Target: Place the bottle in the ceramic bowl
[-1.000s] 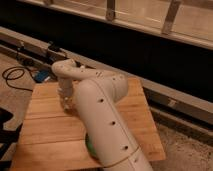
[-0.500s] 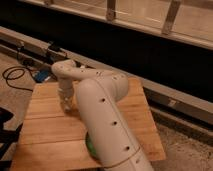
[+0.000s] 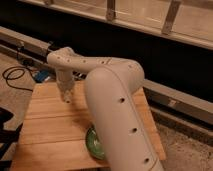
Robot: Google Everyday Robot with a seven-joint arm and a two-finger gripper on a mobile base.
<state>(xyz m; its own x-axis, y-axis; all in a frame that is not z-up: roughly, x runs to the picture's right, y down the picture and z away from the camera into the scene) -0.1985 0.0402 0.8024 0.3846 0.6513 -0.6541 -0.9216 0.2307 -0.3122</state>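
Nearest us, the arm's big white link (image 3: 125, 130) leans further right than a moment ago, so more of the ceramic bowl (image 3: 93, 142) shows at the near edge of the wooden table (image 3: 45, 135). The part of the bowl we see holds nothing. Further back, the gripper (image 3: 65, 95) hangs well above the table's far left, higher than a moment ago and well apart from the bowl. It is shut, but we cannot make out the bottle. If the bottle is held there, we judge the carry to the bowl remains.
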